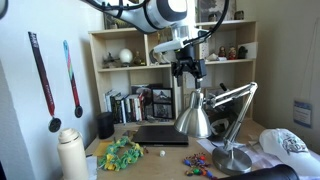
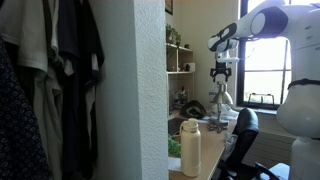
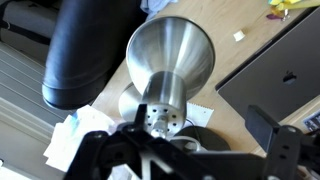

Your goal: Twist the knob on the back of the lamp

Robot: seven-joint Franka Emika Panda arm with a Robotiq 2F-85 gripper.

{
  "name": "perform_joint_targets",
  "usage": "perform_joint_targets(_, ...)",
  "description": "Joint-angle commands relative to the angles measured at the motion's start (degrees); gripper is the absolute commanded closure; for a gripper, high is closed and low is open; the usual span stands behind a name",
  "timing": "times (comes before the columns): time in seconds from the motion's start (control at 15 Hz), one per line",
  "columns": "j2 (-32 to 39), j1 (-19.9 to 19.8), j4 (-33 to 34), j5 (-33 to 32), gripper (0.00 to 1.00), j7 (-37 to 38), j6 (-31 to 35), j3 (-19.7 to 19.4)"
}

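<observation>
Your black jaws sit at the bottom of the wrist view. They are spread wide open, one on each side, and they hold nothing. Between them pokes up the narrow end of the shiny silver metal lamp with the bell-shaped shade. The tiny stubby round knob sits on that narrow end, facing you. It is silver, like the lamp. The jaws do not touch it.

The lamp's round flat base stands on the wooden surface. A dark flat closed laptop lies just beside the shade.

A tall white bottle with its lid on stands near the front edge, so you cannot see what is in it. A small black cup stands further back, and you cannot see inside it either. The wooden shelf behind holds a row of books, but their writing is too small to read. A white cap has a dark print that you cannot read.
</observation>
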Motion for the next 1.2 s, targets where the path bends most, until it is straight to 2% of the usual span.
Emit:
perform_joint_targets(0.0, 4.8, -1.8, 7.9, 1.3, 0.0, -0.1, -3.3, 0.4)
perform_joint_targets(0.27, 6.9, -2.9, 10.8, 1.4, 0.0, 0.1, -5.6, 0.5)
perform_joint_targets(0.67, 7.7, -3.8, 11.6, 1.5, 0.0, 0.4, -8.3, 0.6)
perform_joint_targets(0.73, 7.7, -3.9, 11.6, 1.5, 0.08, 0.4, -8.5, 0.6)
perform_joint_targets(0.8, 7.7, -3.9, 11.6, 1.6, 0.26, 0.4, -8.5, 0.7)
perform_joint_targets(1.13, 7.7, -3.9, 11.6, 1.7, 0.65, 0.7, -8.0, 0.8)
